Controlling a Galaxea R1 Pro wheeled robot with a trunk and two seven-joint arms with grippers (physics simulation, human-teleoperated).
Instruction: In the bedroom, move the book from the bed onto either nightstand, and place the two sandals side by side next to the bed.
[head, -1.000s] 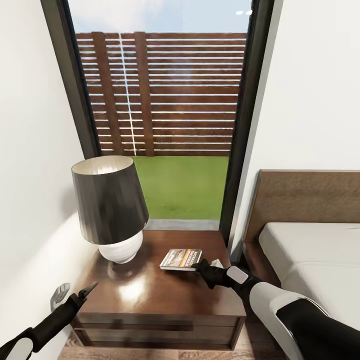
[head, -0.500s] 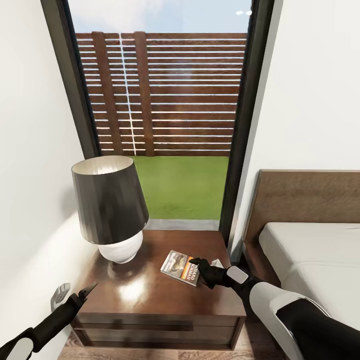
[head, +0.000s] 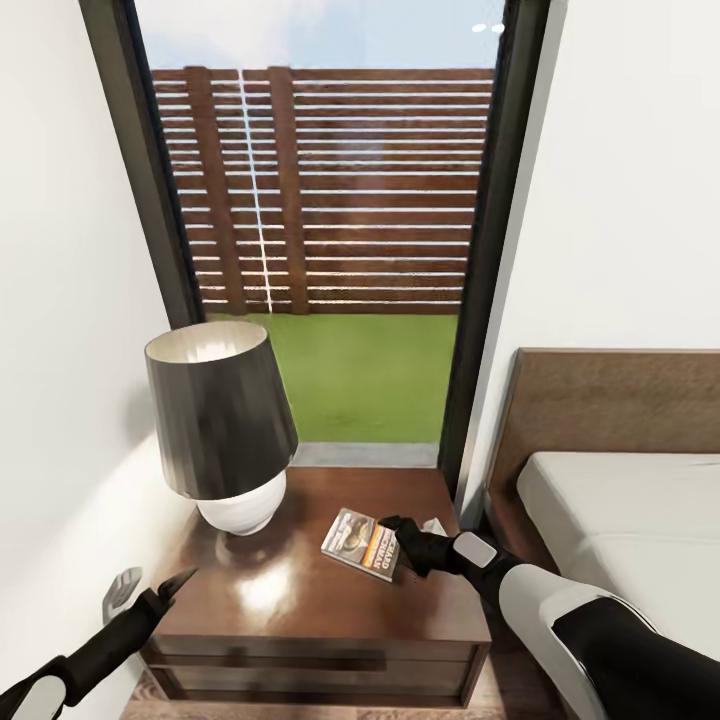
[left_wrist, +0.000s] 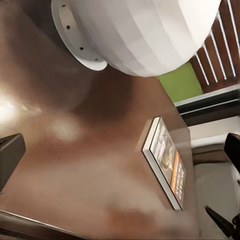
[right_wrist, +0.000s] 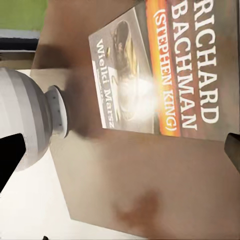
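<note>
— So, where is the book (head: 362, 543) now?

— Flat on the nightstand (head: 300, 600), cover up, at about four o'clock from the lamp (head: 222, 425). The right gripper (head: 392, 535) sits at its three o'clock edge, and in the right wrist view the dark fingertips stand apart at the margins with the cover lying free between them. I'd call the jaws wide and holding nothing.

— Then the book step is done?

— I'd judge it so; the book rests on the wood with nothing pinching it. The bed (head: 620, 520) lies at three o'clock of the nightstand, its mattress bare where I can see it.

— And the left gripper (head: 172, 586)?

— Hanging near the nightstand's eight o'clock corner, fingers wide apart, empty.

— What next?

— The sandals, by my reckoning. The right arm needs to lift clear without nudging the book, then the robot must turn from the window (head: 320, 190) and go look for them.
</note>
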